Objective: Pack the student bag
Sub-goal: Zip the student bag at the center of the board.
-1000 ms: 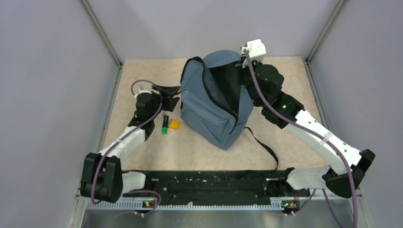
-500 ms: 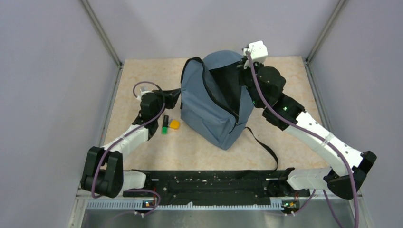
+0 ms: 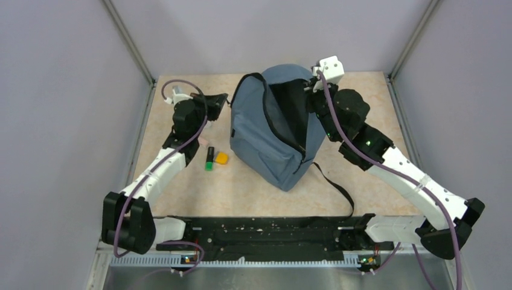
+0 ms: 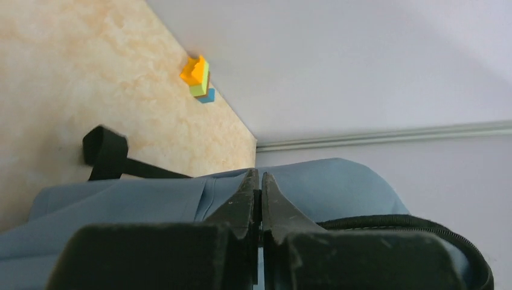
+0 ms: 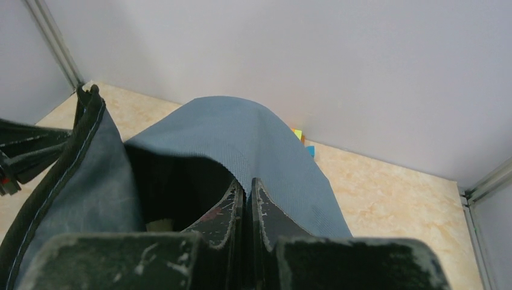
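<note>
The student bag (image 3: 265,136), grey-blue with black zippers, stands mid-table with its main opening gaping upward. My right gripper (image 3: 311,96) is shut on the cloth rim of that opening and holds it up; in the right wrist view the blue fabric (image 5: 241,139) runs down between the fingertips (image 5: 246,181). My left gripper (image 3: 222,98) is shut at the bag's upper left side, its tips (image 4: 257,176) just off the blue cloth (image 4: 338,187). Whether it pinches any cloth does not show. A black shoulder strap (image 4: 107,152) lies beside the bag.
A green marker (image 3: 209,159) and a small orange piece (image 3: 222,158) lie left of the bag. A stack of orange, green and blue sticky notes (image 4: 197,77) sits by the back wall. A black strap (image 3: 333,184) trails toward the near right. Grey walls enclose the table.
My left gripper closed and moved away from the marker, toward the back and the bag's upper left edge. The right gripper barely moved, still gripping the rim.
</note>
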Available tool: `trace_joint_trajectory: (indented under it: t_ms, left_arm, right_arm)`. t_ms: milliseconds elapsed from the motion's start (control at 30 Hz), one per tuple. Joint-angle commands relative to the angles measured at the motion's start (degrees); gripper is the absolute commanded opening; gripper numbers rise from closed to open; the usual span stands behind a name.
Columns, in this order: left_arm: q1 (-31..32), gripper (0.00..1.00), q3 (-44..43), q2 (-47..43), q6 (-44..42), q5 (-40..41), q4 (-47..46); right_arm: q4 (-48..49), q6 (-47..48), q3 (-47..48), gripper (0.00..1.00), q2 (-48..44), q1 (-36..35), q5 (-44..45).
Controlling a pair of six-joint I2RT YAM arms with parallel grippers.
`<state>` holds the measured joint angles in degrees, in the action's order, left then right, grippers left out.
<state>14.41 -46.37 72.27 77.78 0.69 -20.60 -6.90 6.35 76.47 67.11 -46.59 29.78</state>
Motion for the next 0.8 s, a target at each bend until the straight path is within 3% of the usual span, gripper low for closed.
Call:
trace_joint_trajectory:
  t_ms: [0,200,333,767]
  left_arm:
    - [0.1,0.00,-11.9,0.3,-14.3,-3.8,-2.1]
    - [1.2,0.00,-19.7,0.6,-23.3,-10.9,-3.5]
    - [2.4,0.00,-22.7,-1.6,-31.4,-8.2,0.1]
    - [4.0,0.00,-32.3,0.5,-30.6,-8.4,1.3]
  right_arm:
    - [0.9,-0.7,-0.1,0.00,-2.4,0.6,-1.7]
    - [0.3,-0.7,0.4,0.00,-1.3,0.5,-2.3]
    - [0.4,-1.0,1.0,0.00,-0.5,0.6,-2.3]
    - [0.0,-2.2,2.6,0.00,1.1,0.5,-3.5]
